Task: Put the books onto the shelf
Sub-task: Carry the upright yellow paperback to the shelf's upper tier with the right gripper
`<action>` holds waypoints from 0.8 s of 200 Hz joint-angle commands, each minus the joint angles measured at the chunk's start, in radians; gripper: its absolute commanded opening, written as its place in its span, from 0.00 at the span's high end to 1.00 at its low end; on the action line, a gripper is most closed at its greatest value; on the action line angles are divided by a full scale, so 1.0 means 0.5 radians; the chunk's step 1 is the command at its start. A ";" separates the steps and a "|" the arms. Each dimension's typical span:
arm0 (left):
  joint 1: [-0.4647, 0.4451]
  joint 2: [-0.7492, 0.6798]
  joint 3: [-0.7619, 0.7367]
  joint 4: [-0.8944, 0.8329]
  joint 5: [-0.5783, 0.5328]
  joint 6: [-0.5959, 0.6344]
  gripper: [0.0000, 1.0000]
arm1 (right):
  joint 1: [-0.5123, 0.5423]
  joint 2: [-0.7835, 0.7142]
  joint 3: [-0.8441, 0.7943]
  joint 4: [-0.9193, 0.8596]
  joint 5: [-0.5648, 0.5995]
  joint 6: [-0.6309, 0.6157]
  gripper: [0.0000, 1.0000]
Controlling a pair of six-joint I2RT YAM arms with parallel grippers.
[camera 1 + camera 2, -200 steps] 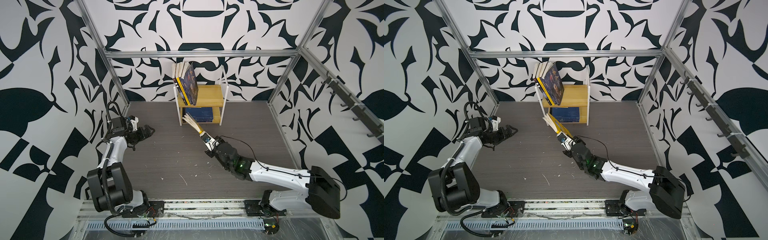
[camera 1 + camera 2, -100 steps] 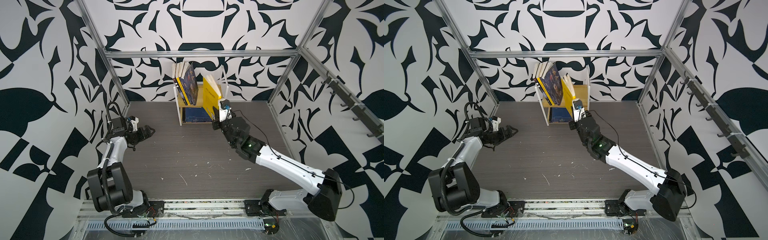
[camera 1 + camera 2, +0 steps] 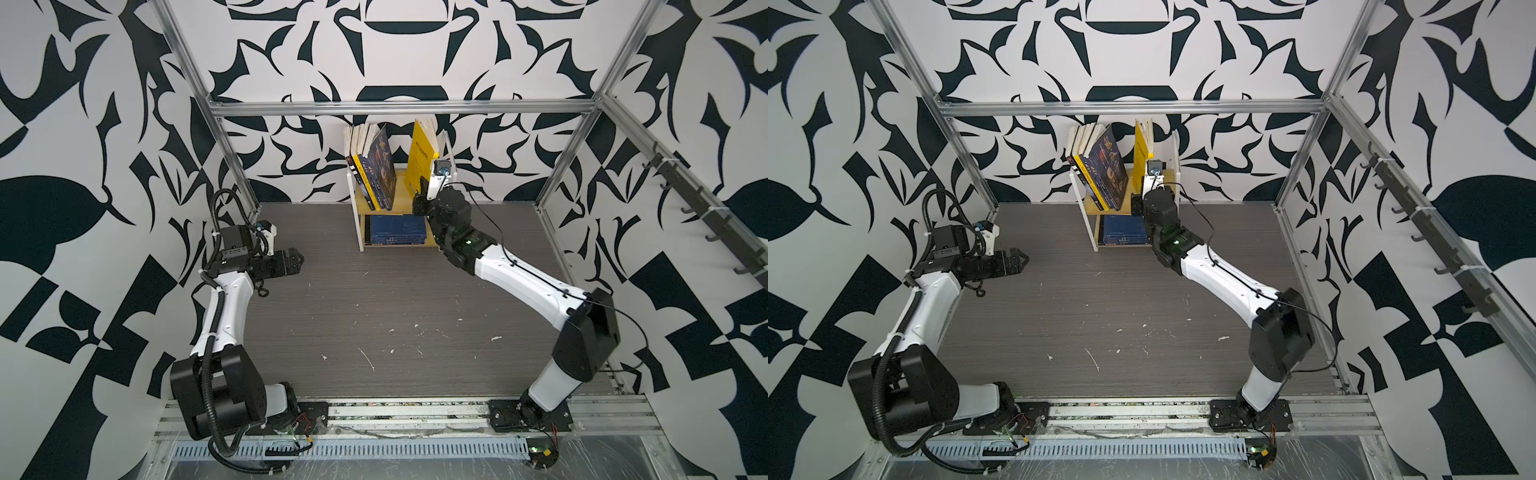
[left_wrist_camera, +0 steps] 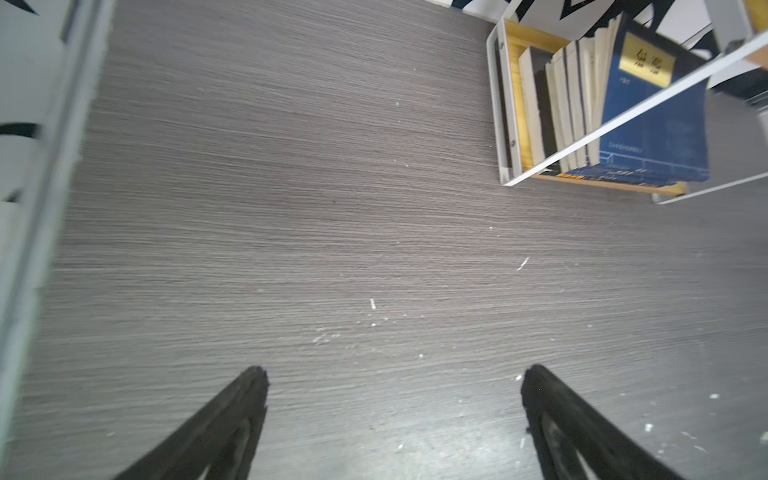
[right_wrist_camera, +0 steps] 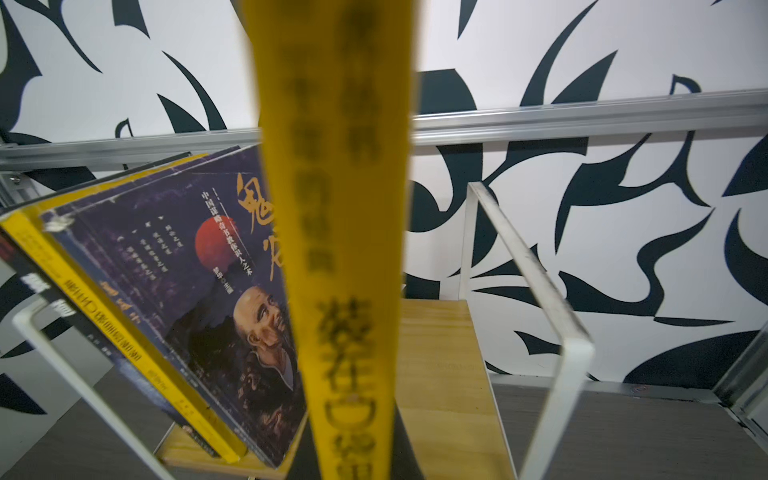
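Two arms share a dark grey wood-grain tabletop (image 3: 374,299) dotted with white scraps (image 3: 366,358). It is closed in by black-and-white patterned walls (image 3: 83,124) and aluminium rails (image 3: 399,109). The shelf (image 3: 356,216) stands at the far edge, against the back wall.

In both top views the right gripper (image 3: 419,198) is clamped on the lower front edge of a yellow book (image 3: 420,153). It holds the book upright over the top board (image 5: 440,353), apart from the leaning books (image 3: 376,166) tilted at the board's left end. The left gripper (image 3: 297,261) hangs over bare table well to the left, jaws spread wide, holding nothing.

The top views show a stack of navy books (image 3: 395,227) lying flat on the lower tier. The left wrist view adds their pale page edges and a yellow title label on one cover. Only the right wrist view gives the front leaning cover clearly: dark blue, with a red disc, calligraphy and a bald man's portrait.

In that wrist view the yellow spine fills the middle, its upper lettering blurred, and the gripper itself is all but hidden behind it. Whether the book's bottom edge touches the board I cannot tell. The right arm covers the right end of the lower tier in the top views.
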 commanded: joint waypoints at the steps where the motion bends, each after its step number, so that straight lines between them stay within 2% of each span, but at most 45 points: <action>1: 0.000 -0.060 0.018 -0.110 -0.161 0.158 0.00 | 0.006 0.069 0.282 0.172 0.144 0.040 1.00; 32: 0.000 -0.081 0.007 -0.123 -0.167 0.183 0.00 | 0.012 0.294 0.503 0.120 0.189 -0.023 1.00; 87: -0.035 -0.062 0.029 -0.141 -0.109 0.140 0.00 | 0.012 0.505 0.657 0.118 0.191 0.040 1.00; 118: -0.062 -0.044 0.020 -0.132 -0.098 0.138 0.01 | 0.019 0.578 0.687 0.127 0.128 0.057 1.00; 160: -0.074 -0.041 -0.008 -0.119 -0.072 0.132 0.01 | 0.027 0.622 0.699 0.110 -0.072 0.048 1.00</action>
